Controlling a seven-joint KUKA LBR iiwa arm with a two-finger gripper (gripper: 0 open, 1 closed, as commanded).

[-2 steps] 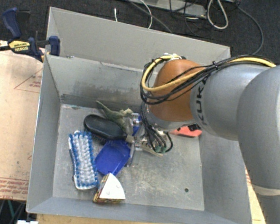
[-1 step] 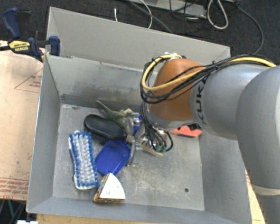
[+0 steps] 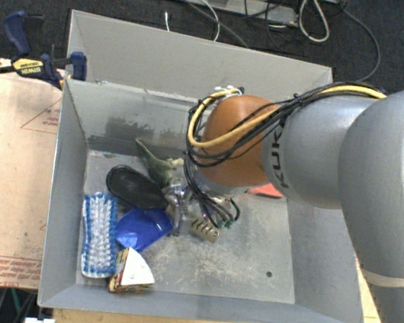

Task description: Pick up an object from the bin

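Note:
My gripper (image 3: 181, 203) reaches down under the arm's orange cover into the middle of the bin. It sits at the right end of a black oval thing (image 3: 131, 186) and just above a crumpled blue thing (image 3: 141, 229). A green toy animal (image 3: 157, 160) lies just behind it, towards the back wall. A small beige ribbed piece (image 3: 205, 230) lies on the floor immediately to its right. Whether it touches any of these is hidden by the cover.
A blue and white brush (image 3: 97, 237) lies along the left wall. A white wedge on a brown packet (image 3: 132, 274) lies at the front left. A red thing (image 3: 265, 192) peeks out under the arm at the right.

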